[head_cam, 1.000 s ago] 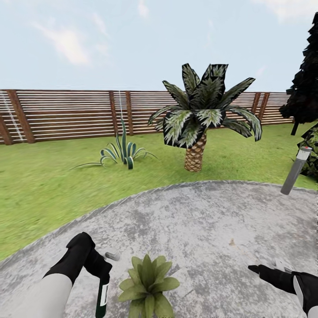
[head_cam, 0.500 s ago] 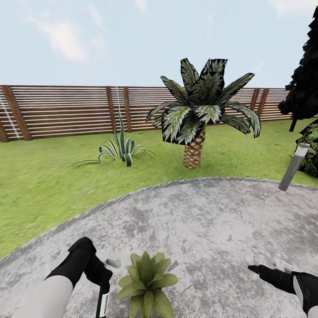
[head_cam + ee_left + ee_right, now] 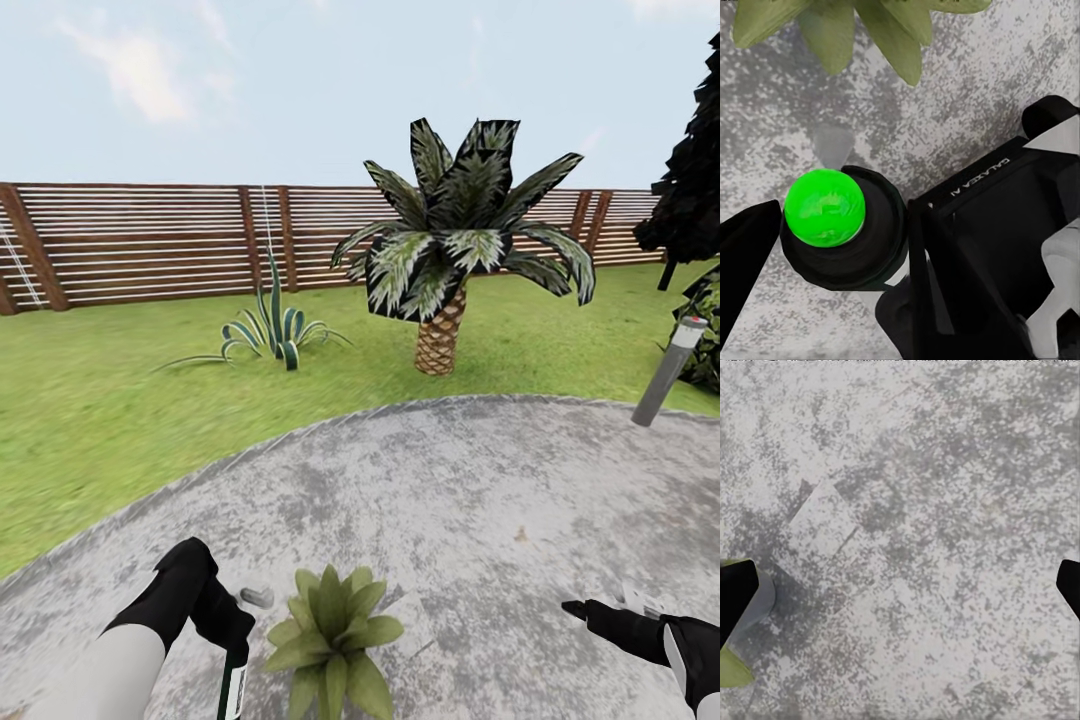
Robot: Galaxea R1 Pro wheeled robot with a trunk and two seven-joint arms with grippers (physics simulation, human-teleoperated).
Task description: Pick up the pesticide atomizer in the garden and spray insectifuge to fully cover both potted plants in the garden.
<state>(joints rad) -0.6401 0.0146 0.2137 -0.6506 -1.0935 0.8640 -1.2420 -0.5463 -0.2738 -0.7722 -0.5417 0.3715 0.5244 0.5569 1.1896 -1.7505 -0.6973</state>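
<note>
Left gripper (image 3: 232,640) is clamped on the pesticide atomizer (image 3: 233,683), just beside one potted plant (image 3: 331,636); pickup looks done, spraying both plants remains. Right gripper (image 3: 580,608) hovers spread and empty over the mottled grey stone patio (image 3: 450,500), ringed by lawn (image 3: 100,420) and wooden fence (image 3: 150,245).

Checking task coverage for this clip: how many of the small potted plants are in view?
1. The potted plant sits on the stone patio right beside the atomizer in the left tool. A second may be out of frame.
</note>
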